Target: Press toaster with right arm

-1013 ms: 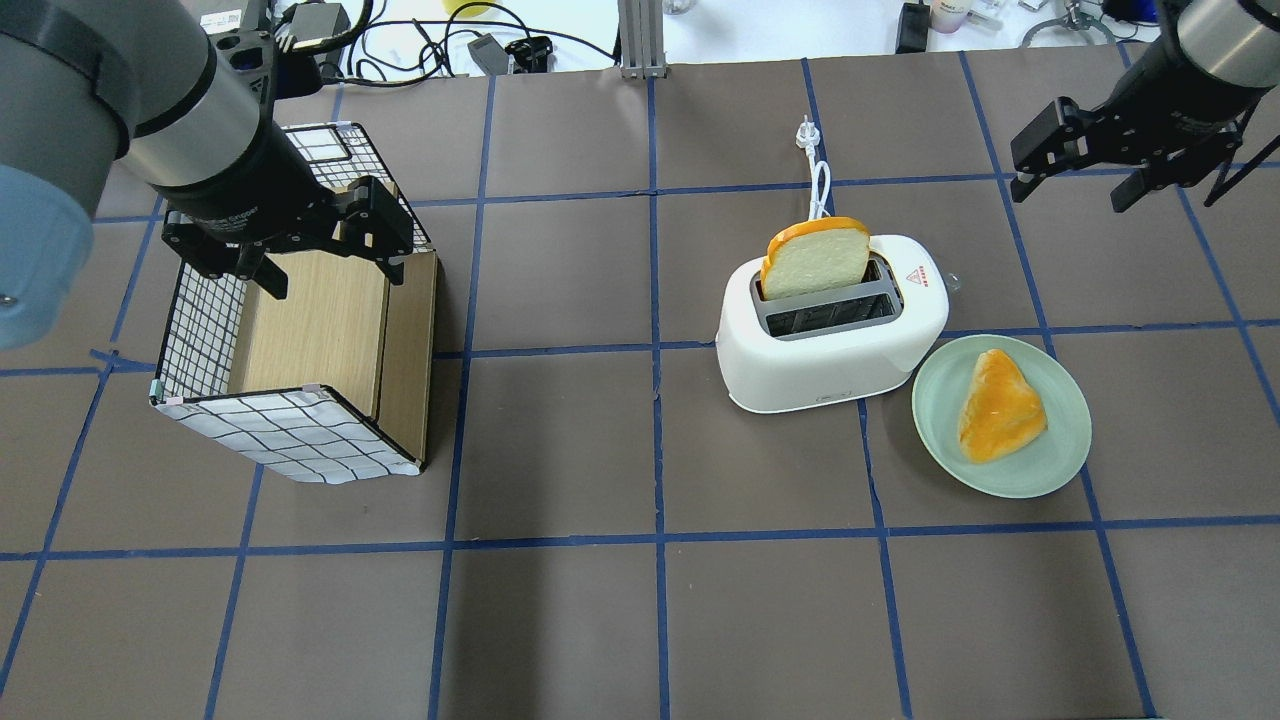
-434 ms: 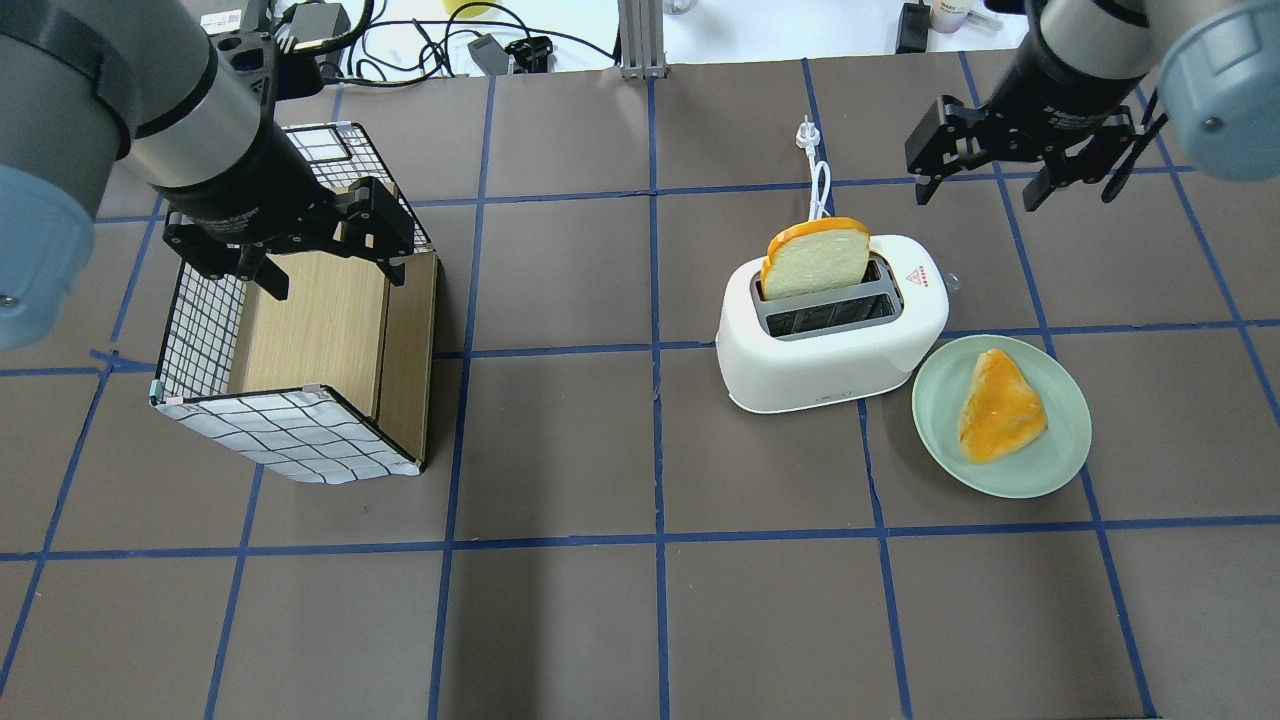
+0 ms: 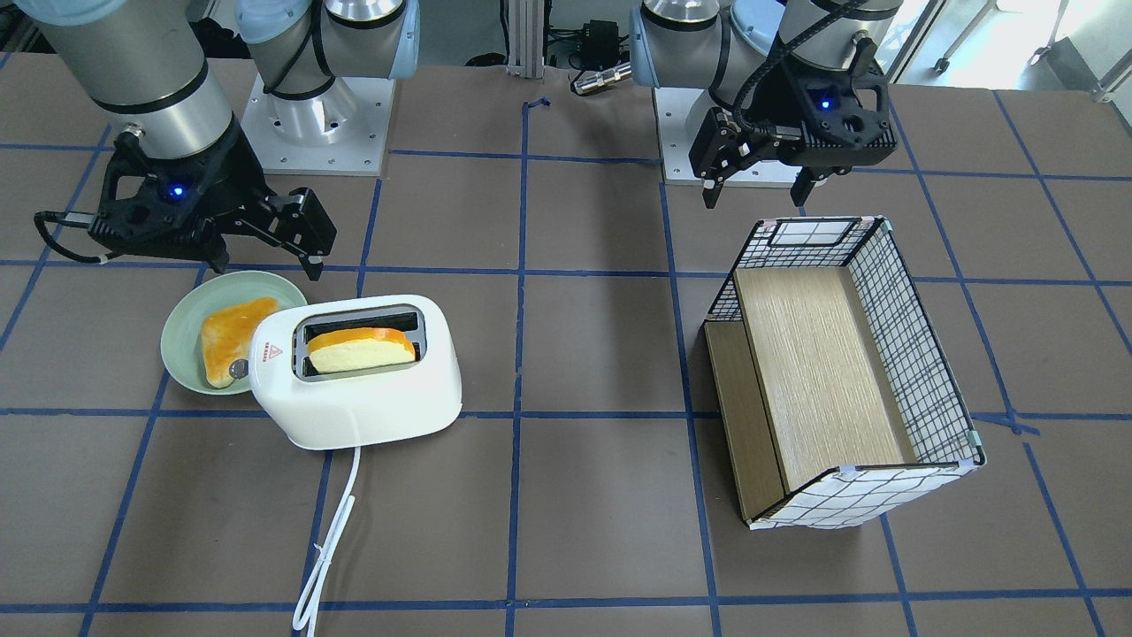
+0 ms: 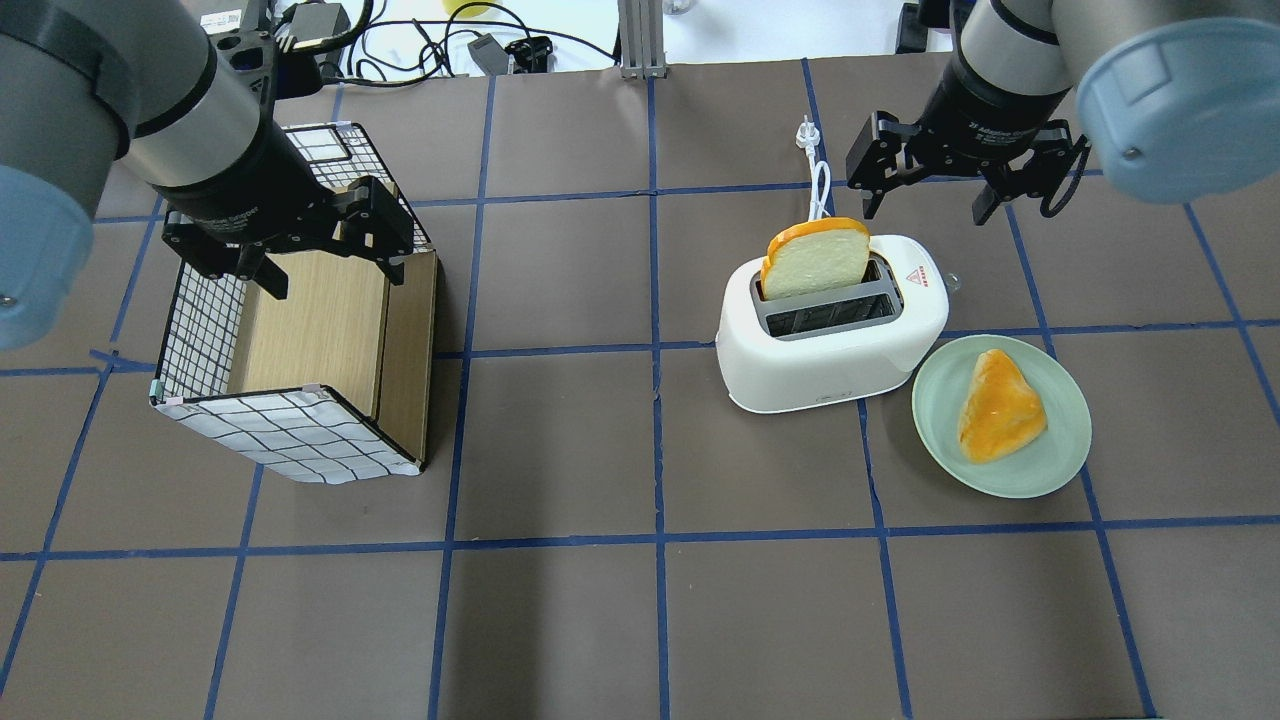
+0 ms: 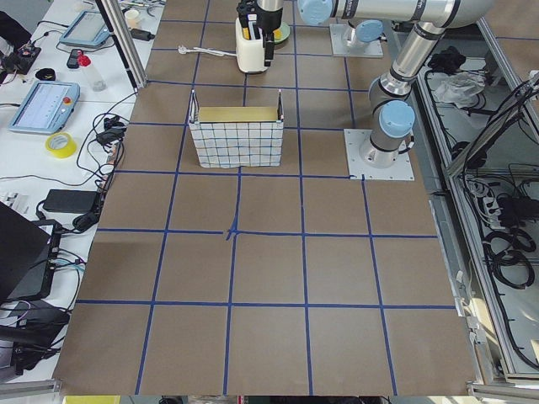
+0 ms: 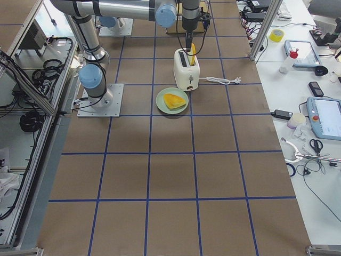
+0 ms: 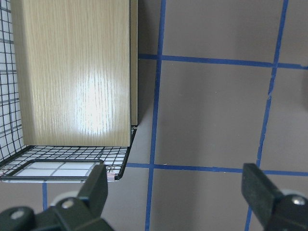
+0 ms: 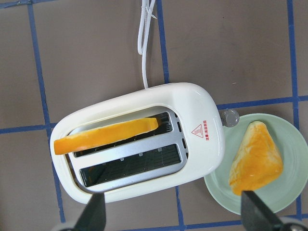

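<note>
Two risks: the silver-grey right arm's black fingers [image 4: 868, 180], spread apart, hover near the far side of the rounded white plastic toaster [image 4: 830, 345], right of centre on the brown surface [image 4: 600, 450]. Descending off-line, they could strike the protruding bread slice [image 4: 815, 260] or miss the small grey knob [image 8: 230, 117]. Left fingers [image 4: 268, 278] gape too.

The toaster [image 4: 830, 350] had a smooth, glossy white plastic shell, with dull grey metal-looking trim round its slots. The plate [image 4: 1062, 440] looked smooth, pale green and faintly shiny. The surface [image 4: 760, 620] was matt brown and paper-like, crossed by blue tape. The box [image 4: 310, 330] showed pale wood grain with a soft sheen, black wire mesh and checked white cloth.
</note>
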### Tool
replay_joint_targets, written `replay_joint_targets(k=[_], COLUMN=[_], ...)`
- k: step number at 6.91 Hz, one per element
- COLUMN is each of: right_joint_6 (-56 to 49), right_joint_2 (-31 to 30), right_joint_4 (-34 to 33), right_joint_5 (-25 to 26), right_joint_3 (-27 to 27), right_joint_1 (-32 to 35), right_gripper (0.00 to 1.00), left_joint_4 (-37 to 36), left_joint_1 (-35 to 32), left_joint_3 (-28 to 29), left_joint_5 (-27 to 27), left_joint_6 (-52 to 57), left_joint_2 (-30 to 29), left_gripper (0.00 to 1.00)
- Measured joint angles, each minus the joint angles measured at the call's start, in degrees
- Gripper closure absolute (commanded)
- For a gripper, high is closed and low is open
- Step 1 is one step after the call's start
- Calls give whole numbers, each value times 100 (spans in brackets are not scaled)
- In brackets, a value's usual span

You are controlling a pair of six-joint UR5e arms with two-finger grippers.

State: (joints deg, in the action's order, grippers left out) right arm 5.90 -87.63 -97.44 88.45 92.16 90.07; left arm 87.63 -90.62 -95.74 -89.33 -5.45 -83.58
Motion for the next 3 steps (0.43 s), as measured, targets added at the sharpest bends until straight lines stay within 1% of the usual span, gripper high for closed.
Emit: replay_joint_targets(k=[3], right_joint_6=[13], right_joint_2=[0], right_joint_4=[32], right_joint_5=[126], right_joint_3=[9], right_joint_1=[43], right_gripper=[0], left_joint_4=[0], left_joint_1=[0], left_joint_3=[-3], left_joint_5=[-6], left_joint_6=[0], left_joint_2=[0], left_gripper=[0])
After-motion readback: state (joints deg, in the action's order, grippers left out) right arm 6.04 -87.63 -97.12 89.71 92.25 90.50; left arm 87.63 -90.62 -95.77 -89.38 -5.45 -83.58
